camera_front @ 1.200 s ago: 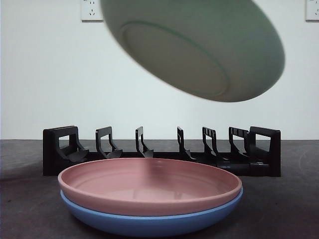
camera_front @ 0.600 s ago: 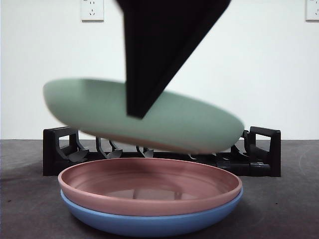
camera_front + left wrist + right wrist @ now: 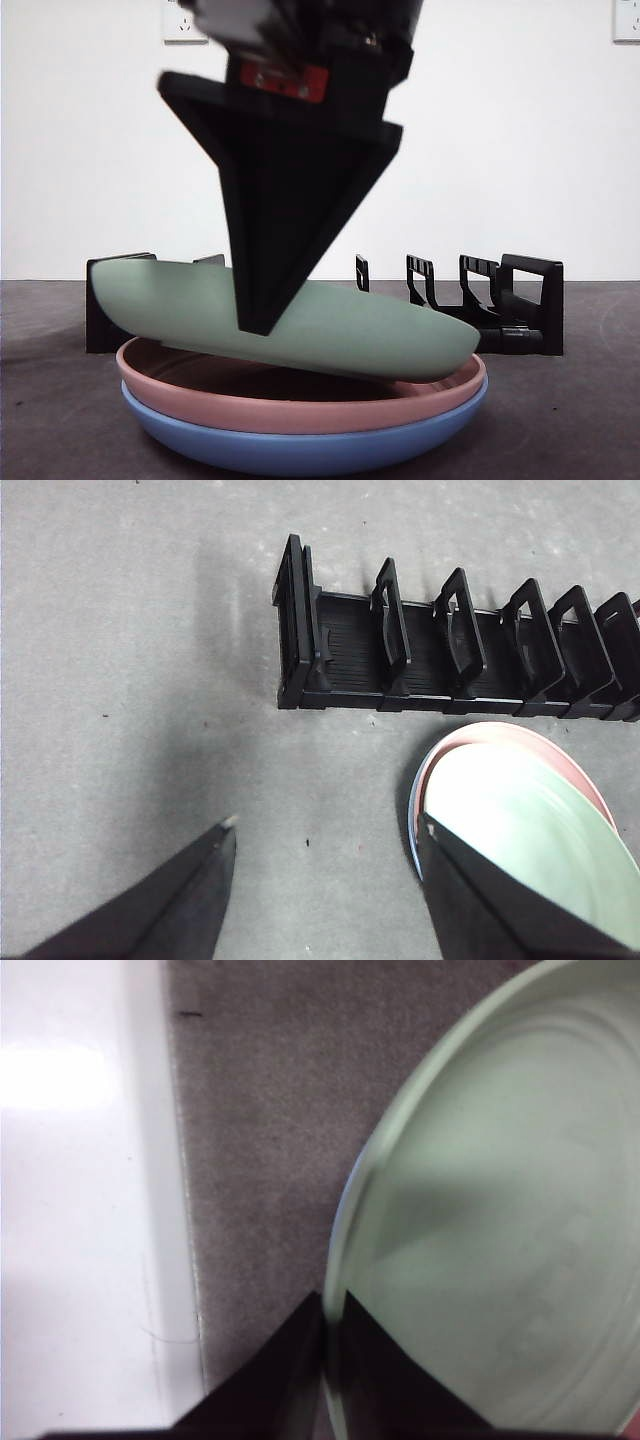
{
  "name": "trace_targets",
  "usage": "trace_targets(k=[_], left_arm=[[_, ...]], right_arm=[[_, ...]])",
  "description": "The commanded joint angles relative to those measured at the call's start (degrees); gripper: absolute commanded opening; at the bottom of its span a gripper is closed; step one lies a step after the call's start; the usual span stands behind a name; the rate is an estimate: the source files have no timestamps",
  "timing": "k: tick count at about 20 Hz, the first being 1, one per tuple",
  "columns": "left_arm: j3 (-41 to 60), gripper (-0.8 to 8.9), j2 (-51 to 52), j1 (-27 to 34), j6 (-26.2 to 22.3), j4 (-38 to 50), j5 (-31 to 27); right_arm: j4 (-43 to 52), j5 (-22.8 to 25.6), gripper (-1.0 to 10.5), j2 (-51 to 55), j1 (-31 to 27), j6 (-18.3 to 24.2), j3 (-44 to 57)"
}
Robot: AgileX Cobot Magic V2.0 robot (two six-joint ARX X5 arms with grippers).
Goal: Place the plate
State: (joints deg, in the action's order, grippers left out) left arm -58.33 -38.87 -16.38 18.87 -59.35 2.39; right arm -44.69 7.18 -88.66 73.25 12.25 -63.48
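The right gripper (image 3: 330, 1360) has its fingers clamped on the rim of the green plate (image 3: 300, 320), which tilts just above the pink plate (image 3: 300, 405) stacked on the blue plate (image 3: 300, 450). At 12 o'clock behind them stands the black rack (image 3: 450, 655). The left gripper (image 3: 325, 875) hangs over the worktop (image 3: 130, 680), fingers apart.

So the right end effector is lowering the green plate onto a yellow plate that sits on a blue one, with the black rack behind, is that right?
Not quite: the plate under the green plate is pink, not yellow, as the front view shows. The rest holds: the right end effector grips the green plate's rim, the pink plate sits on the blue plate, and the black rack stands behind.
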Motion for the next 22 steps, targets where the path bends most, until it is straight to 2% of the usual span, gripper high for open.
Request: trace_targets(k=[1,6,10,13,15,18,22], left_arm=[[-1.20,2.80,-0.20,-0.09,0.07,0.63,-0.31],[-1.20,2.80,-0.20,-0.09,0.07,0.63,-0.31],[-1.20,2.80,-0.20,-0.09,0.07,0.63,-0.31],[-1.20,2.80,-0.22,-0.09,0.04,0.66,-0.28],[-1.20,2.80,-0.39,-0.09,0.02,0.68,-0.31],[-1.20,2.80,-0.48,-0.09,0.04,0.68,-0.31],[-1.20,2.80,-0.48,-0.09,0.02,0.68,-0.28]], right_arm=[[0.76,-1.90,0.2,-0.85,-0.07,0.57,-0.68],[0.44,-7.91,0.5,-0.85,-1.29,0.09,-0.68],[-0.48,-9.38,2.7,-0.79,-1.25,-1.31,-0.70],[-0.70,-10.19,3.0,1.81,-1.22,-3.67,-1.11],[-0.20,-6.69,3.0,6.34,-1.73,-4.26,-1.11],[-0.09,1.97,3.0,14.56,-5.81,-4.24,-1.09],[-0.13,4.85,3.0,24.48,-20.87,-3.65,-1.05]])
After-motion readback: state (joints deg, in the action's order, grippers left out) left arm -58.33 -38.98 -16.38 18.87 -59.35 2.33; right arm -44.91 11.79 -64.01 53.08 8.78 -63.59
